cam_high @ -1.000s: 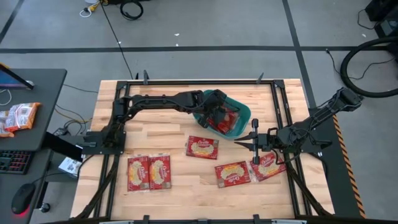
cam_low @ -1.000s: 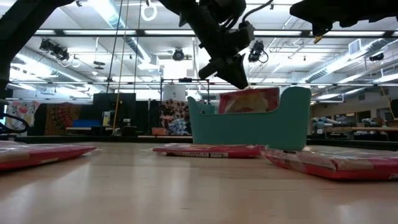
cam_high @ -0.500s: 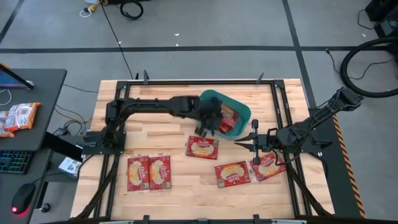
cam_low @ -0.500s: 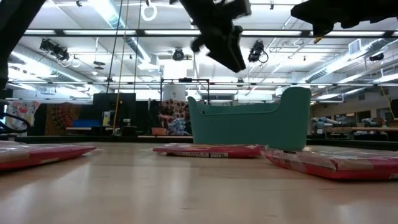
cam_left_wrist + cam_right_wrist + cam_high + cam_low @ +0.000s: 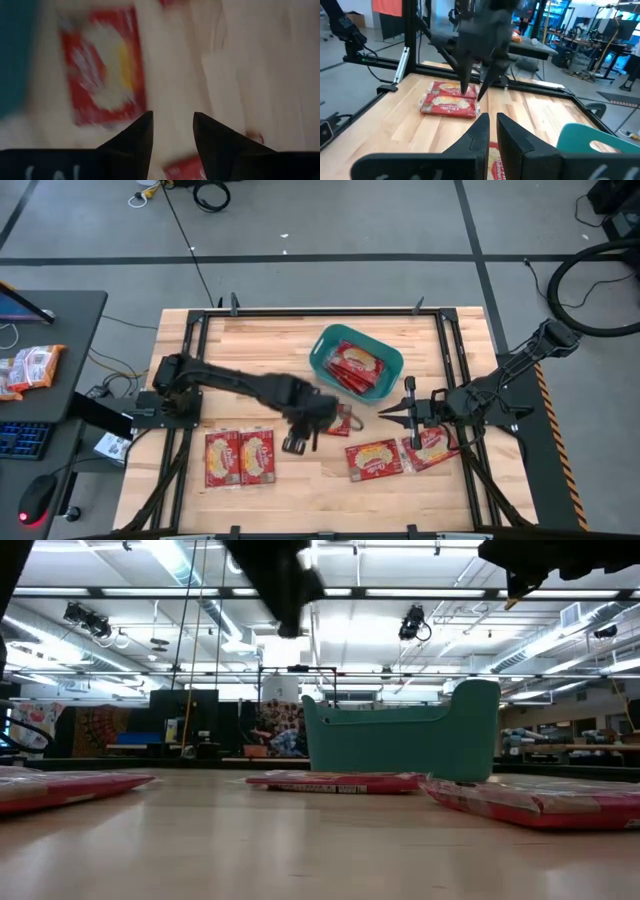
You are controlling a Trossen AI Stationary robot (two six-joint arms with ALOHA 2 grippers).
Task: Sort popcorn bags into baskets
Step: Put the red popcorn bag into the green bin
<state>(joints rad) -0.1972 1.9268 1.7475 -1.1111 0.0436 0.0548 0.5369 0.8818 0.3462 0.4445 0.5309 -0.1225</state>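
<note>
The teal tub (image 5: 357, 363) stands at the table's far middle with several red popcorn packets (image 5: 355, 368) lying in it. On the wood lie two packets side by side (image 5: 240, 457), one (image 5: 378, 459) near the middle, one (image 5: 432, 448) under the right arm, and one (image 5: 345, 421) partly hidden by the left arm. My left gripper (image 5: 297, 444) hovers open and empty above the table between these packets; its wrist view shows a blurred packet (image 5: 102, 70) ahead of the fingers. My right gripper (image 5: 385, 412) waits at the right, shut, above the table.
Black frame rails (image 5: 190, 360) run along the table's left, right and far sides. A dark side desk (image 5: 40, 370) with a keyboard and packets stands left of the table. Bare wood (image 5: 250, 345) lies left of the tub.
My left gripper has drawn back from above the tub toward the near edge and leftward, ending well above the middle of the table. The packet that stood above the tub's rim a second ago has dropped below it and lies inside.
</note>
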